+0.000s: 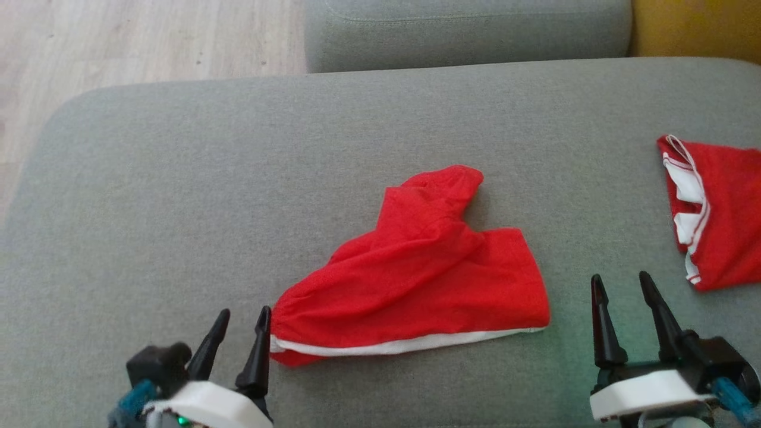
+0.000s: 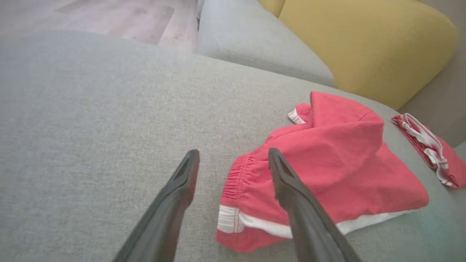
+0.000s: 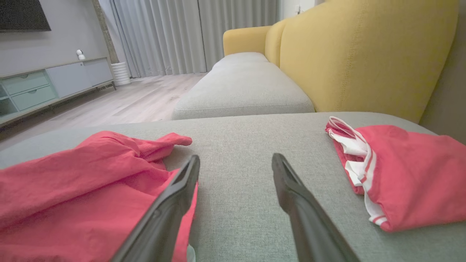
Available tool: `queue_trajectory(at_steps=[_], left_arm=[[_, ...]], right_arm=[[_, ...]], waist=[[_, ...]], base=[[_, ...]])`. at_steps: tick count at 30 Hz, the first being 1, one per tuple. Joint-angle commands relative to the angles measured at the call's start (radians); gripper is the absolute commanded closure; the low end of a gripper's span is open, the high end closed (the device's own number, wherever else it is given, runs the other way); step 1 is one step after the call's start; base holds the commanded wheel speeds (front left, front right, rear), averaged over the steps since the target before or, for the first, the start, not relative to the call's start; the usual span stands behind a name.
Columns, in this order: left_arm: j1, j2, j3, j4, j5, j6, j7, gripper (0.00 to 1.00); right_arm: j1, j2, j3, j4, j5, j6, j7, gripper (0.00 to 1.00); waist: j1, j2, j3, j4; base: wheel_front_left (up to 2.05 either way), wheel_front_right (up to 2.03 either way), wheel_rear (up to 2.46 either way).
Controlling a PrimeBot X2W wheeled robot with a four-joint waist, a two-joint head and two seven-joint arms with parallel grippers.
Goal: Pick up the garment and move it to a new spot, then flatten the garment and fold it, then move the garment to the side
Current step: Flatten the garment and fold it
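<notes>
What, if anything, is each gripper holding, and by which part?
Nothing. The left gripper and right gripper are both open; the red garment lies unheld between them.

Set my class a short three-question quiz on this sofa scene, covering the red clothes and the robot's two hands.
1. True or false: the left hand and the right hand both stand open, holding nothing.
2. How many red garments lie on the grey cushion? A) one B) two C) three
3. Fill in: the crumpled red garment lies between the hands, while the other red garment lies nearest the ____ hand.

Key: 1 true; 2 B; 3 right.
</notes>
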Motion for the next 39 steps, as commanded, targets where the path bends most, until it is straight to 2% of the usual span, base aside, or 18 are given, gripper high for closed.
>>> queue_trajectory(at_steps=[1,7,11,17,26,39], left_arm=[[-0.017,0.004,0.050,-0.032,0.019,0.005,-0.012,0.00],[0.039,-0.081,0.176,-0.079,0.237,-0.004,-0.012,0.00],[0.067,-0.144,0.248,-0.085,0.342,-0.043,-0.012,0.00],[0.085,-0.226,0.336,-0.047,0.436,-0.121,-0.013,0.00],[0.098,-0.300,0.438,-0.005,0.525,-0.227,-0.013,0.00],[0.100,-0.329,0.484,0.007,0.565,-0.279,-0.013,0.00]], right_arm=[[-0.001,-0.006,0.021,-0.036,-0.008,0.008,-0.011,0.00],[0.023,-0.006,0.006,-0.059,-0.013,0.008,-0.011,0.00],[0.033,-0.006,-0.004,-0.072,0.005,0.008,-0.011,0.00],[0.040,-0.006,-0.009,-0.062,0.019,0.008,-0.011,0.00],[0.038,-0.006,-0.009,-0.049,0.020,0.008,-0.011,0.00],[0.034,-0.006,-0.001,-0.046,0.019,0.008,-0.011,0.00]], waist=[[0.0000,0.0000,-0.002,0.005],[0.0000,0.0000,-0.020,0.032],[0.0000,0.0000,-0.025,0.043],[0.0000,0.0000,-0.029,0.044],[0.0000,0.0000,-0.037,0.035],[0.0000,0.0000,-0.028,0.031]], base=[[0.00,0.00,0.00],[0.00,0.00,0.00],[0.00,0.00,0.00],[0.00,0.00,0.00],[0.00,0.00,0.00],[0.00,0.00,0.00]])
